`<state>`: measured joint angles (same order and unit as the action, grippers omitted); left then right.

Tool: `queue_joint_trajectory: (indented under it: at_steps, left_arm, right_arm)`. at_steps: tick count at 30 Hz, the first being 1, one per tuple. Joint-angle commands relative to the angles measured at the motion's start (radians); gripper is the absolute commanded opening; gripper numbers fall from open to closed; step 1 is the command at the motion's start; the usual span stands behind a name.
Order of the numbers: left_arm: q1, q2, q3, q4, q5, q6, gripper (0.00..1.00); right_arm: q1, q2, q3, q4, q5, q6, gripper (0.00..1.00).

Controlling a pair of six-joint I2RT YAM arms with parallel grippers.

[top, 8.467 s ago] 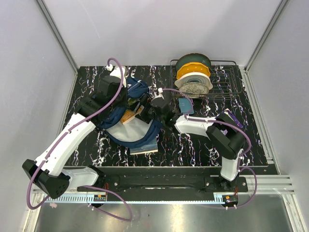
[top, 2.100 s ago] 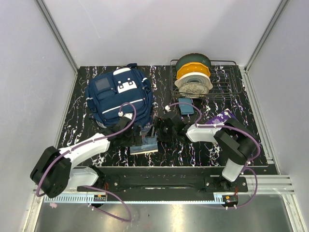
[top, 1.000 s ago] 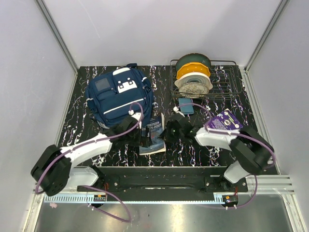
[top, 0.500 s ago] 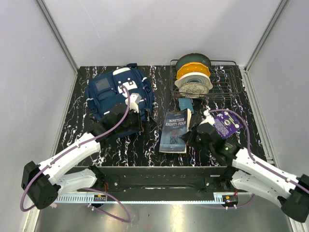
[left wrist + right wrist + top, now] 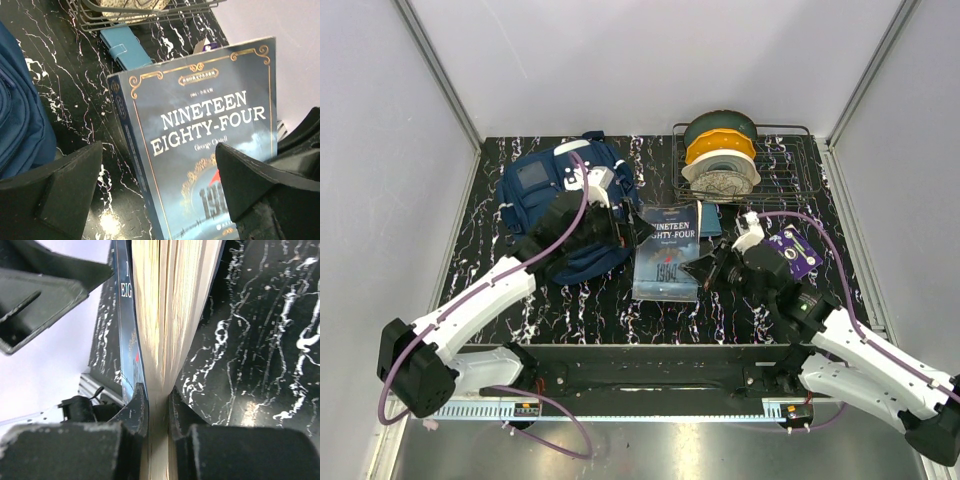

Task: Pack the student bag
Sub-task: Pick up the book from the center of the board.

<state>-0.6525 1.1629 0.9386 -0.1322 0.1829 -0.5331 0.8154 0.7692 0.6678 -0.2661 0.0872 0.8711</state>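
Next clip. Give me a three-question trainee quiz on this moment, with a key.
1. True or false: the right gripper is shut on the book.
2. In the top view, the backpack lies: A) left of the book, B) right of the book, C) on top of the book.
3. Fill in: the left gripper stands ___.
Key: 1 true; 2 A; 3 open.

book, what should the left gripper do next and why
Probably ease the left gripper forward and close on the book. Its jaws stand open facing the cover, the right gripper pinches the page edge, and the bag lies on the left arm's side.
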Motion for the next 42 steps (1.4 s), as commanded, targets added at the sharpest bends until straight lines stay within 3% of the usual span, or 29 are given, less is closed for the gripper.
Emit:
queue_joint_trajectory:
  at_steps: [1, 6, 9, 19, 22, 25, 26, 29, 30, 32, 34, 37, 38, 42]
  left_arm:
    - [0.046, -0.003, 0.011, 0.128, 0.076, -0.036, 0.99]
    - [0.105, -0.005, 0.002, 0.128, 0.119, -0.037, 0.99]
    - [0.131, -0.005, -0.017, 0.212, 0.182, -0.054, 0.99]
    - [0.137, 0.006, -0.001, 0.318, 0.363, -0.044, 0.99]
    - [0.139, 0.007, -0.007, 0.335, 0.409, -0.044, 0.93]
    - [0.137, 0.004, -0.009, 0.338, 0.437, -0.041, 0.72]
    - [0.137, 0.003, -0.012, 0.335, 0.437, -0.041, 0.59]
    - [0.137, 0.001, -0.012, 0.330, 0.438, -0.034, 0.32]
    - [0.137, 0.003, -0.011, 0.315, 0.437, -0.030, 0.12]
    - [0.139, 0.001, 0.000, 0.293, 0.411, -0.022, 0.00]
    - [0.139, 0.001, 0.015, 0.244, 0.367, -0.010, 0.00]
    - [0.140, -0.014, 0.022, 0.204, 0.296, 0.001, 0.00]
    - [0.143, -0.022, 0.022, 0.197, 0.268, 0.001, 0.00]
    - [0.175, -0.049, 0.043, 0.097, 0.112, -0.001, 0.00]
  right_arm:
    - [-0.001, -0.045, 0.033, 0.301, -0.084, 0.006, 0.00]
    - [-0.001, -0.061, 0.006, 0.379, -0.141, 0.016, 0.00]
    - [-0.001, -0.041, -0.004, 0.436, -0.193, 0.020, 0.00]
    - [-0.001, 0.027, -0.039, 0.579, -0.262, 0.045, 0.00]
    - [-0.001, 0.045, -0.037, 0.587, -0.261, 0.032, 0.00]
    - [-0.001, 0.059, -0.039, 0.597, -0.259, 0.034, 0.00]
    - [-0.001, 0.062, -0.040, 0.597, -0.260, 0.034, 0.00]
    - [-0.001, 0.079, -0.037, 0.594, -0.259, 0.029, 0.00]
    - [-0.001, 0.081, -0.039, 0.588, -0.256, 0.028, 0.00]
    - [-0.001, 0.082, -0.034, 0.558, -0.215, 0.031, 0.00]
    - [-0.002, 0.082, -0.024, 0.504, -0.181, 0.020, 0.03]
    - [-0.001, 0.071, -0.005, 0.426, -0.126, 0.008, 0.28]
    - [-0.002, 0.073, 0.001, 0.379, -0.107, 0.005, 0.66]
    - [-0.004, 0.039, 0.015, 0.273, 0.017, 0.029, 1.00]
